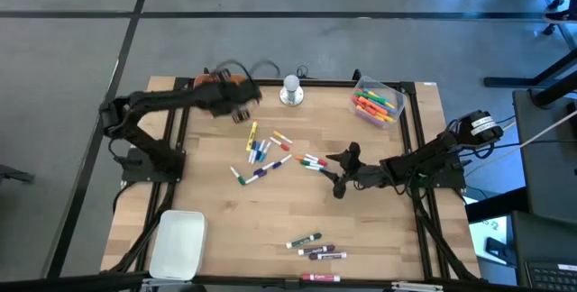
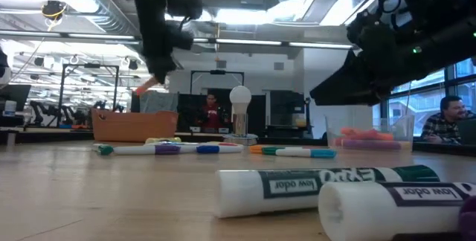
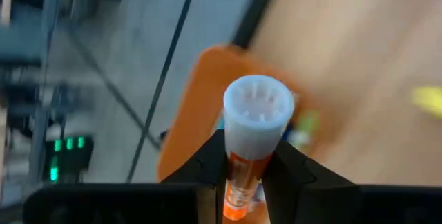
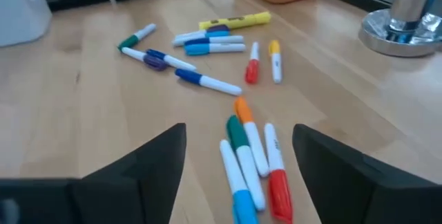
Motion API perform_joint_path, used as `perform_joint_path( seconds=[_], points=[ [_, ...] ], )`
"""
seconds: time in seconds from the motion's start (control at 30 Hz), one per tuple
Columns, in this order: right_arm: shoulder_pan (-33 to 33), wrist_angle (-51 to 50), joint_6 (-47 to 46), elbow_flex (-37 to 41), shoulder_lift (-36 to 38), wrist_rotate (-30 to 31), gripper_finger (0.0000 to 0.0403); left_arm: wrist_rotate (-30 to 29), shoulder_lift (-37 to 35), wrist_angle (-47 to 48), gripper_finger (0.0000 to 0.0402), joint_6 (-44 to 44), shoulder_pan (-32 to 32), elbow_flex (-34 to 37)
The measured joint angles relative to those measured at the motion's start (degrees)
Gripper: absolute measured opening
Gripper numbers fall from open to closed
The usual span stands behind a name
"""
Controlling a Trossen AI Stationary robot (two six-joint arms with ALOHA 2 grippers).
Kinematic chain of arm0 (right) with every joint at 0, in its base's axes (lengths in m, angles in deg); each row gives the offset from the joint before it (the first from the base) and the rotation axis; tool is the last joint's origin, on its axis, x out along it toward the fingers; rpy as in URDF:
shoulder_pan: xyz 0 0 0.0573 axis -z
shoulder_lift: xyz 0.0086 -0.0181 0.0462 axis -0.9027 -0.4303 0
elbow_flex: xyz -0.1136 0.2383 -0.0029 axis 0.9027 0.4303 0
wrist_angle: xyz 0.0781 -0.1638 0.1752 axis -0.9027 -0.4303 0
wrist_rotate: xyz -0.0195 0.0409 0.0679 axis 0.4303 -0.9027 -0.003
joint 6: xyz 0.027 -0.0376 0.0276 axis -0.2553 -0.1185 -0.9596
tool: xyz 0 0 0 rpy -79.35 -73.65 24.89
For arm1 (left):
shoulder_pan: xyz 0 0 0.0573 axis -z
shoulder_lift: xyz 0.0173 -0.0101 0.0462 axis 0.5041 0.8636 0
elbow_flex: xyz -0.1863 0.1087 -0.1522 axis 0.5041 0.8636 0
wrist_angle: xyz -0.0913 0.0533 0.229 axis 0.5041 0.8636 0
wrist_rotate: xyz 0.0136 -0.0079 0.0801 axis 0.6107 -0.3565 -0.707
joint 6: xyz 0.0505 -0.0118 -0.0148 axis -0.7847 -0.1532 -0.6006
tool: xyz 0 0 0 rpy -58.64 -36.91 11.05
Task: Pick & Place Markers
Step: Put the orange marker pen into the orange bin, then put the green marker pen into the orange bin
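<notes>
My left gripper [image 1: 242,103] hangs at the table's far left, over an orange bin [image 3: 200,92], shut on an orange marker [image 3: 257,113] with a white end. My right gripper [image 4: 238,148] is open and low at mid-right of the table [image 1: 341,173]. Its fingers stand on either side of a small cluster of markers [image 4: 250,162] (orange, green, blue, red) without touching them. More markers lie scattered mid-table [image 1: 261,152], and a few near the near edge [image 1: 315,247]. All of them lie flat on the wood. My left gripper pinches the orange marker between its two fingers [image 3: 289,165], on the orange barrel [image 3: 242,175] just behind the white end. The white end sticks out past the fingertips. The marker is lifted clear above the orange bin.
A clear tub [image 1: 377,103] holding markers sits at the far right corner. A silver knob-like object [image 1: 290,91] stands at the far edge, between the bin and the tub. A white tray [image 1: 178,242] lies at the near left. People show in the room beyond [image 2: 446,118].
</notes>
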Motion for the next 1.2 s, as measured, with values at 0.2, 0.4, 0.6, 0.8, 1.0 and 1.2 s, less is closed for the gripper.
perform_joint_path(
  seconds=[0.2,0.4,0.6,0.8,1.0,1.2],
  points=[
    [-0.04,1.58,-0.95,-0.04,0.00,-0.72,0.0253,2.49,1.69,-1.89,0.0056,-4.73,-13.70,0.00],
    [-0.05,1.54,0.77,-0.37,0.00,-1.14,0.0253,12.75,4.57,-0.66,0.0103,-6.46,-18.98,0.00],
    [-0.07,1.54,0.69,-0.37,0.00,-4.05,0.0253,18.48,6.51,0.36,0.0135,-6.94,-18.32,0.00],
    [-0.07,1.54,0.07,-0.37,0.00,-8.14,0.0253,21.80,6.29,0.64,0.0137,-4.09,-14.66,0.00],
    [-0.13,1.53,-0.30,-0.39,0.00,-8.57,0.0253,32.55,4.65,0.77,0.0135,8.15,-2.57,0.03],
    [-0.13,0.92,-3.60,-0.42,0.00,-8.62,0.0253,43.94,7.06,-22.20,0.0122,20.36,25.40,4.35]
  ],
)
